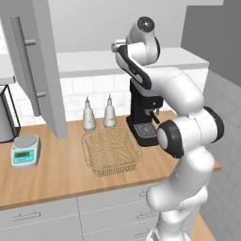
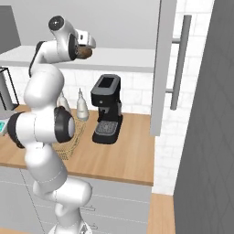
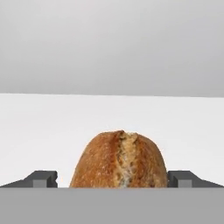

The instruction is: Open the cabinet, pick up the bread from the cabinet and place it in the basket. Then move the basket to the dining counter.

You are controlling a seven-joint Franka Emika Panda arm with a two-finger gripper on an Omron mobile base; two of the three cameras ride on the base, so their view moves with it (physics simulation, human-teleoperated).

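The gripper [image 3: 112, 178] is up inside the open cabinet [image 1: 42, 70], above the coffee machine [image 1: 145, 115], with the bread [image 3: 119, 159] between its two fingers [image 3: 41, 178] — the dark tips sit at either flank of the loaf, spread to about its width. Whether the pads actually press the crust cannot be told from the hand view, so the grip itself is uncertain. The loaf stands on the cabinet's pale shelf, split crust facing the camera. In the right base view the bread [image 2: 83, 52] shows as a brown lump at the gripper [image 2: 87, 47], level with the shelf edge, above and left of the coffee machine [image 2: 107, 109]. The basket [image 1: 111, 151] lies on the wood counter [image 1: 56, 176] just left of the coffee machine — below the hand, holding nothing. Two bottles [image 1: 99, 114] stand behind it, left of the machine, and a small scale [image 1: 25, 151] sits well left of the basket.
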